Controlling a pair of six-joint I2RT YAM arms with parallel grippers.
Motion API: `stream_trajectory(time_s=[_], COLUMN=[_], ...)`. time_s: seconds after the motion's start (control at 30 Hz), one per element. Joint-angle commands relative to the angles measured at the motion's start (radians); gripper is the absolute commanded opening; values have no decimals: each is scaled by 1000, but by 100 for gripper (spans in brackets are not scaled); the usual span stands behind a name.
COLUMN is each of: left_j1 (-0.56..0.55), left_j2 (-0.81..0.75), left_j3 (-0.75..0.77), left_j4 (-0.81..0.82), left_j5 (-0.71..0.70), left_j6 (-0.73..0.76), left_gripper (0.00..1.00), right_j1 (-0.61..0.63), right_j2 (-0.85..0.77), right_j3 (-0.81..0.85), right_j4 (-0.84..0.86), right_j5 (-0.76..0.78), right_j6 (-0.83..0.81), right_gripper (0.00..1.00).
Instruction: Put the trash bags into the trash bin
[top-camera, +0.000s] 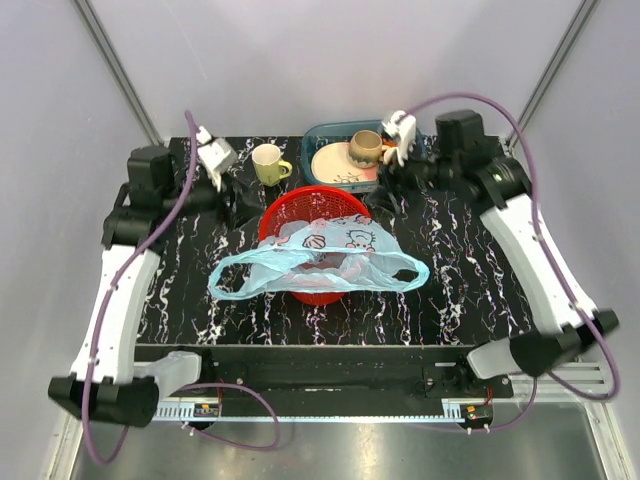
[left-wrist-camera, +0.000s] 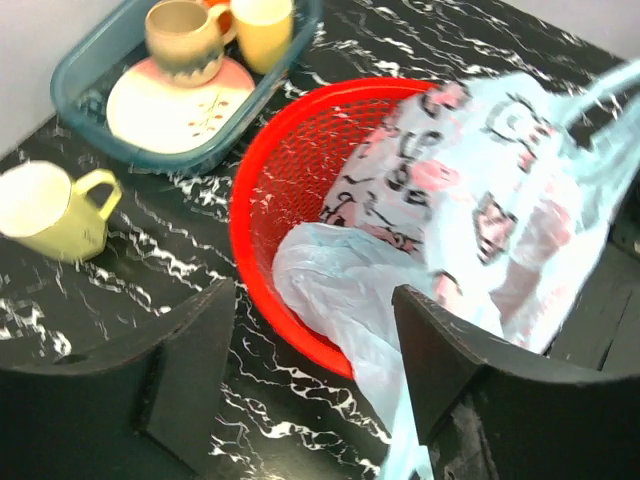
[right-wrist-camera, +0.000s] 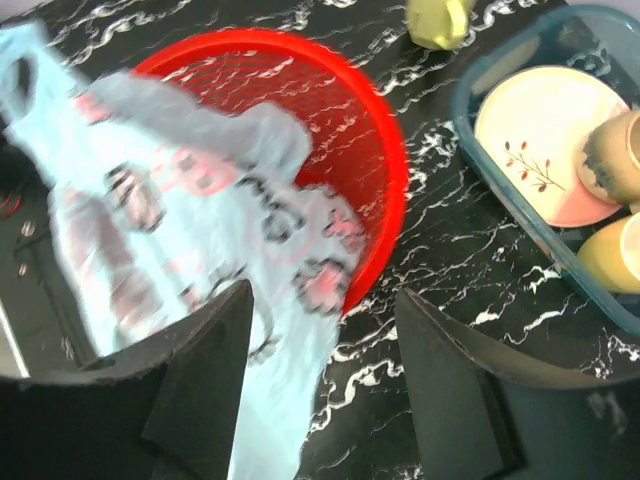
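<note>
— Nearest the lens? Start at the fingers (left-wrist-camera: 190, 370).

— The left gripper (left-wrist-camera: 312, 300) stands with its jaws spread and nothing between them. The right gripper (right-wrist-camera: 322, 295) is just as wide and just as empty. Both hang above the red mesh basket (top-camera: 300, 205).

— And the trash bag (top-camera: 320, 255)?

— It is thin, translucent and light blue, with pink and dark cartoon prints, and it lies crumpled. It drapes across the basket's near half. Its middle sags inside, and both ends spill over the rim onto the black marbled table (top-camera: 180, 290).

— Is it touching either gripper?

— One fold hangs close beside a left finger. Whether it touches, I cannot tell.

— What is around it?

— A teal dish tray (top-camera: 315, 133) sits just behind the basket to the right. It holds a pink-rimmed plate (top-camera: 332, 162) and a brown cup (top-camera: 365, 147), and the wrist views show a yellow cup (left-wrist-camera: 262, 30) there too. A yellow mug (top-camera: 268, 163) stands on the table behind the basket to the left.

— Which way does the bag run?

— From above, its long axis lies left to right. It is wider than the basket, with a loop-shaped end on each side.
</note>
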Motion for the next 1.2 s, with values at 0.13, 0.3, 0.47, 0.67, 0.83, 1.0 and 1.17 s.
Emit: stream_trajectory(time_s=[0.13, 0.3, 0.47, 0.67, 0.83, 1.0, 1.17], left_j1=[-124, -186, -196, -198, -198, -196, -173], left_j2=[-112, -87, -66, -54, -53, -70, -64], left_j3=[-90, -108, -128, -144, -153, -156, -179], left_j4=[-201, -195, -194, -190, -190, -117, 24], left_j5=[53, -36, -64, -94, -94, -117, -220], left_j6=[442, 432, 444, 456, 459, 393, 294], left_gripper=[64, 60, 61, 51, 27, 12, 0], right_j1=[138, 231, 250, 253, 256, 256, 257], right_j2=[-233, -233, -201, -193, -219, -225, -204], right_j3=[-189, -264, -327, -345, -364, -356, -342], right_j4=[-170, -101, -46, -41, -21, 29, 131], right_j5=[-44, 106, 247, 296, 304, 362, 459], right_j6=[-306, -286, -298, -324, -317, -290, -215], right_gripper=[66, 64, 62, 48, 13, 0, 0])
